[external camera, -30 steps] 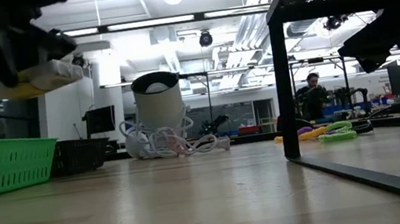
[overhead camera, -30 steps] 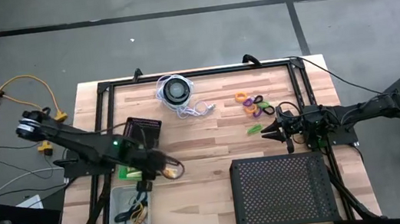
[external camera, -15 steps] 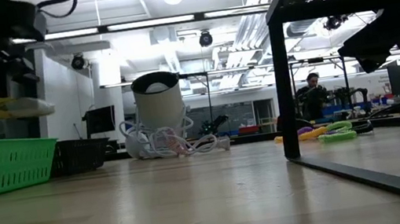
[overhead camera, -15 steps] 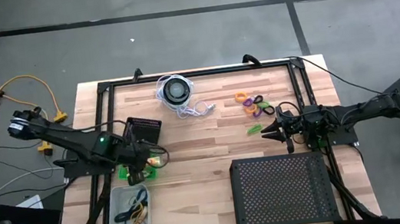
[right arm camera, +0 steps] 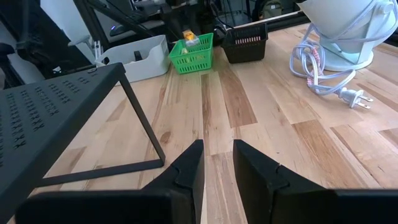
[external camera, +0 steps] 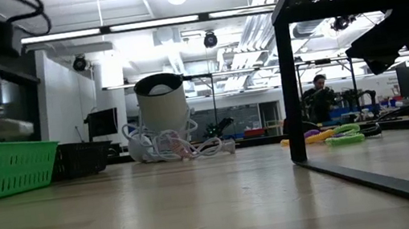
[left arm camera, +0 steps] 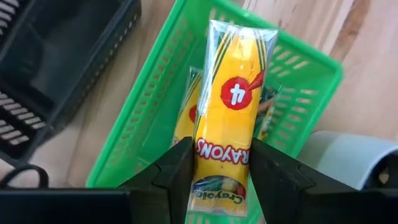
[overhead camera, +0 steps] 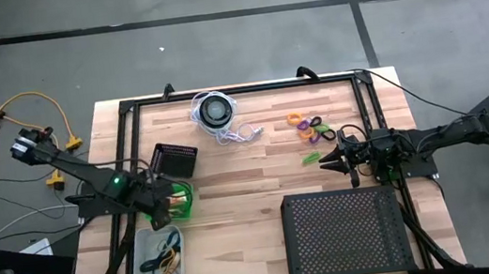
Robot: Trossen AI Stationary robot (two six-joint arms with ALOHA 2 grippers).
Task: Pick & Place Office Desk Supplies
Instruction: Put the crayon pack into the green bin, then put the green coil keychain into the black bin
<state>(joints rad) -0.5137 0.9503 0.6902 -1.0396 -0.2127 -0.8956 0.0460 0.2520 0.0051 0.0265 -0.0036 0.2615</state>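
Yellow plastic crayon packet (left arm camera: 227, 118) sits pinched tight between the two dark fingers of the left gripper (left arm camera: 219, 171), right above the small green plastic basket (left arm camera: 155, 143) on the left side of the wooden table (overhead camera: 250, 179). The packet is long and thin, and its long side runs straight out from the fingers, with the free end pointing across the basket toward its far rim. Another yellow packet (left arm camera: 186, 115) already lies inside the basket, just under this one and lined up the same way. So I think the next move is only a short drop down and a let-go. The right gripper (overhead camera: 334, 156) waits on the right side of the table, its fingers nearly closed on nothing, close to the little pile of orange, purple, green and black rings (overhead camera: 312, 128)
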